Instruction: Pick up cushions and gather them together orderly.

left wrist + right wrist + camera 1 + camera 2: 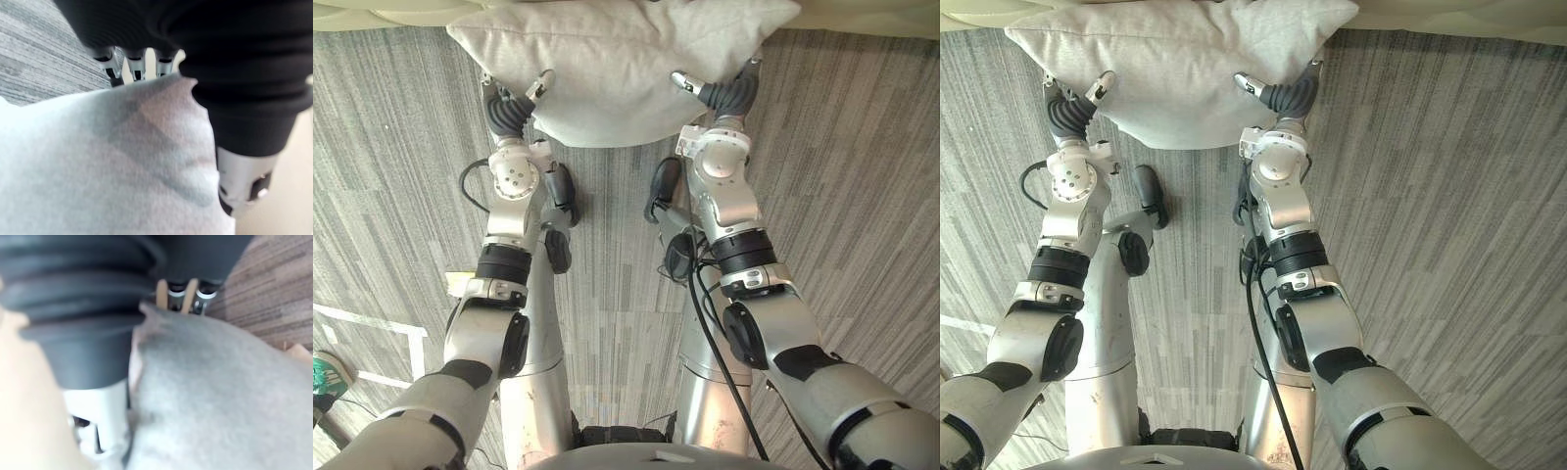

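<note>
A light grey cushion (617,59) hangs in front of me above the carpet, held at its near edge from both sides. My left hand (509,110) grips its left corner with the thumb on top and the fingers (137,66) tucked beneath the fabric (107,166). On the other corner my right hand (729,96) pinches the cloth the same way, thumb (102,426) over the cushion (220,396) and fingers (176,296) under it. The cushion's far edge reaches a cream surface at the top of the eye views.
Grey striped carpet (862,196) covers the floor all around. A cream sofa edge (862,15) runs along the top. White tape lines (372,328) and a green shoe (325,377) lie at the lower left.
</note>
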